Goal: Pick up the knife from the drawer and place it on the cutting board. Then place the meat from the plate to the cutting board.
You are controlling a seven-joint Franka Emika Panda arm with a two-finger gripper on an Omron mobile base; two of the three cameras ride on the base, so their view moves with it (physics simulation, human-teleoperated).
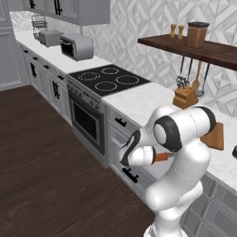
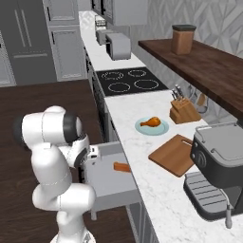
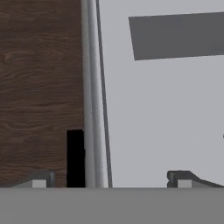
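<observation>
Knife [image 2: 121,167] sits inside the open drawer [image 2: 110,182], orange-brown handle showing near the drawer's counter-side edge, at about 3 o'clock of the drawer floor in the right base view; blade not resolvable. In the left base view the same handle [image 1: 161,157] pokes out just right of the robot's wrist. Drawer is pulled out below the marble counter [image 2: 156,190], otherwise bare grey floor around the knife. Gripper [image 3: 111,181] is wide, nothing between the fingers [image 3: 38,180]; in the hand view they straddle the drawer's front rim, with the black handle [image 3: 75,157] on the outer face at about 7 o'clock and dark wood floor [image 3: 39,87] beyond it to the left, grey drawer bottom to the right. Knife is not touched by the fingers as far as I can tell. Plate [image 2: 152,126] rests on the counter, pale blue-green, holding the meat [image 2: 151,122], drumstick lying across its middle, fat end toward the right. Cutting board [image 2: 173,154] lies flat on the counter at about 5 o'clock from the plate, close but apart, nothing on it. Knife block [image 2: 184,112] stands at about 2 o'clock from the plate, against the wall. Coffee machine [image 2: 218,166] stands just beside the board's right end. Stovetop [image 2: 130,79] farther along the counter at 12 o'clock.
</observation>
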